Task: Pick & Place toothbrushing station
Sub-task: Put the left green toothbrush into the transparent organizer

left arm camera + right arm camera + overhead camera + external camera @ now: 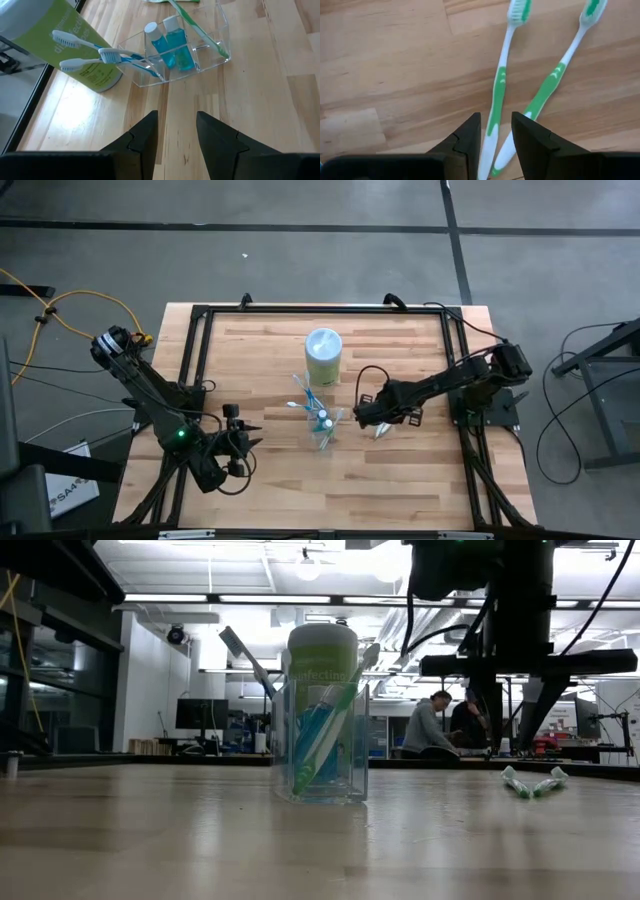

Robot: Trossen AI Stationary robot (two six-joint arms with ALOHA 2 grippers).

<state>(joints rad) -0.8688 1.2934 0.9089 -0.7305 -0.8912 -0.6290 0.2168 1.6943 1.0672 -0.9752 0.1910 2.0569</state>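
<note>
Since the right gripper (496,131), jaws parted and empty, straddles one green toothbrush (500,90) lying beside another (547,90), centre on the single handle before closing; left gripper (176,131) waits, open.

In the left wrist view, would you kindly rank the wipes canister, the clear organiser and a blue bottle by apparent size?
1. Wipes canister, though partly cut off and nearest the edge.
2. Clear organiser.
3. Blue bottle, clearly smallest, standing inside the organiser.
</note>
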